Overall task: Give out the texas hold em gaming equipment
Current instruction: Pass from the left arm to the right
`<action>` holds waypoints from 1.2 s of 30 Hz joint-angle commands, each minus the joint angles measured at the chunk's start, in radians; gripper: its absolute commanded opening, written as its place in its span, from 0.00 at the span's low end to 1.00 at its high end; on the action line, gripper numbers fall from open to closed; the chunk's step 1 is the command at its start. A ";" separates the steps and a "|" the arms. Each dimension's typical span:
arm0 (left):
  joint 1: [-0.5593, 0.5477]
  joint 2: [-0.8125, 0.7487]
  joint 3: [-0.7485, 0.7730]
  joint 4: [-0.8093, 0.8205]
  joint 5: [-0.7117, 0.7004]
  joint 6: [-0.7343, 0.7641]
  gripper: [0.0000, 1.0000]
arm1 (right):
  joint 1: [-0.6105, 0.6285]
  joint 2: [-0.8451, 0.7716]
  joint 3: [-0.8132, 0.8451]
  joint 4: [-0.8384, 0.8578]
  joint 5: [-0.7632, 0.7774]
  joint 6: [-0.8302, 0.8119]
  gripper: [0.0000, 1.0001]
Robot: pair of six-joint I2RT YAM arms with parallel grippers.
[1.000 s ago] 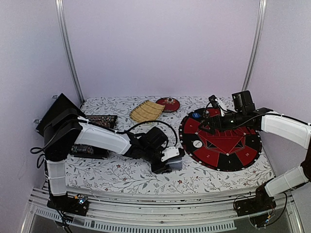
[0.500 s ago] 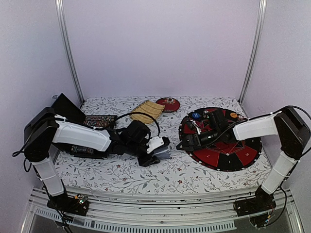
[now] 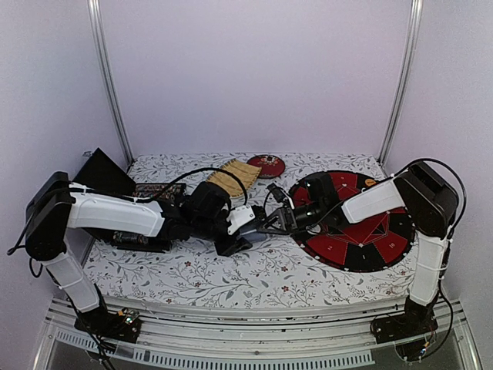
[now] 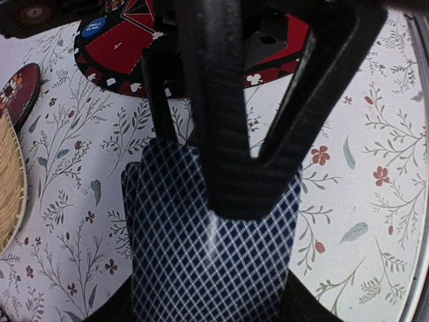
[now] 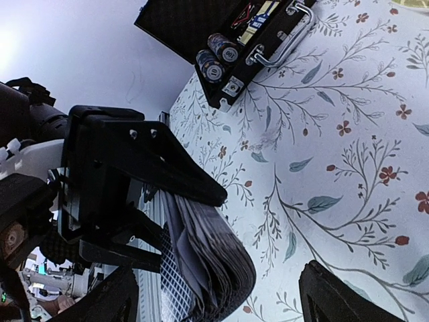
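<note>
We are looking at the far left first, where a black case is lying open on the floral cloth. Stacks of poker chips are sitting on edge inside it.

The left arm is stretching from there toward the middle of the table. The left gripper is clamping the card deck from both sides, and the deck's blue lattice back is facing that wrist camera. The deck is hanging just over the cloth, between the case and the round red-and-black mat.

Behind it, the woven tray and the red dish are lying near the back wall.

Moving right, the right gripper is meeting the deck's far end. Its fingers are standing wide apart, and the deck's edge is showing between them. We cannot tell whether they are touching the cards.

A blue round chip is lying on the mat's rim, and an orange chip is lying at its far edge.
</note>
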 commanded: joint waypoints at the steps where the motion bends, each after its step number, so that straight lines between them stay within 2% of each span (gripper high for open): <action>1: 0.019 -0.008 0.004 0.021 -0.016 0.016 0.55 | 0.018 0.066 0.041 0.064 -0.053 0.042 0.84; 5: 0.020 -0.001 0.019 0.012 -0.018 0.022 0.55 | 0.034 0.096 0.072 0.064 -0.065 0.045 0.78; 9: 0.020 0.003 0.026 0.002 -0.011 0.028 0.55 | 0.050 0.112 0.104 0.063 -0.093 0.045 0.65; 11: 0.020 0.002 0.024 0.001 -0.017 0.033 0.55 | 0.056 0.118 0.109 0.063 -0.107 0.043 0.53; 15: 0.022 -0.009 0.022 -0.002 -0.034 0.040 0.55 | 0.058 0.119 0.106 0.057 -0.141 0.042 0.17; 18: 0.025 -0.020 0.013 -0.003 -0.042 0.043 0.58 | 0.058 0.096 0.101 0.037 -0.147 0.030 0.04; 21: 0.030 -0.021 -0.005 0.008 -0.054 0.040 0.82 | 0.058 0.078 0.105 0.029 -0.162 0.028 0.02; 23: 0.031 -0.015 -0.012 0.018 -0.062 0.044 0.89 | 0.058 0.068 0.107 0.027 -0.161 0.036 0.02; 28: 0.030 -0.008 -0.014 0.040 -0.078 0.046 0.93 | 0.058 0.056 0.103 0.019 -0.156 0.041 0.02; 36: 0.024 -0.002 -0.024 0.056 0.011 0.086 0.95 | 0.058 0.041 0.113 0.018 -0.151 0.064 0.02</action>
